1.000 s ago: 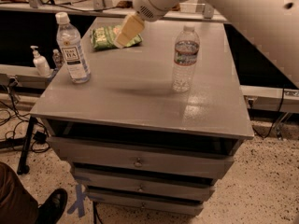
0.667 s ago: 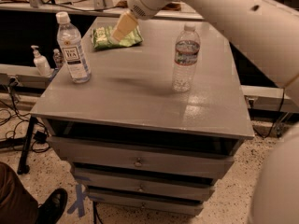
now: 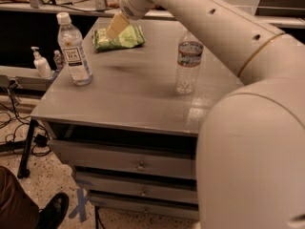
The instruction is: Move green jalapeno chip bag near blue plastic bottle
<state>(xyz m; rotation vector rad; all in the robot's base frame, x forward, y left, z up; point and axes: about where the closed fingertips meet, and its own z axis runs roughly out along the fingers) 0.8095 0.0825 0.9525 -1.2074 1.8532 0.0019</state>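
The green jalapeno chip bag [image 3: 127, 38] lies flat on the far part of the grey cabinet top [image 3: 133, 92], slightly left of the middle. The gripper [image 3: 113, 31] hangs at the end of the big white arm [image 3: 205, 23], which reaches in from the near right and crosses the scene toward the far left. The gripper points down at the bag's left half, its tan tip overlapping the bag in this view. Whether it touches the bag cannot be told, nor whether the gripper is apart or together, but it holds nothing. The blue plastic bottle [image 3: 74, 51], with its white cap and white label, stands upright near the left edge of the top. It is a little nearer than the bag and to its left, apart from it. A clear water bottle [image 3: 188, 63] stands upright on the right side, well apart from both. A small white pump bottle [image 3: 41, 64] sits on a lower ledge left of the cabinet. Below the top are drawers [image 3: 128, 162], and a dark shoe [image 3: 53, 211] shows on the floor at the near left.
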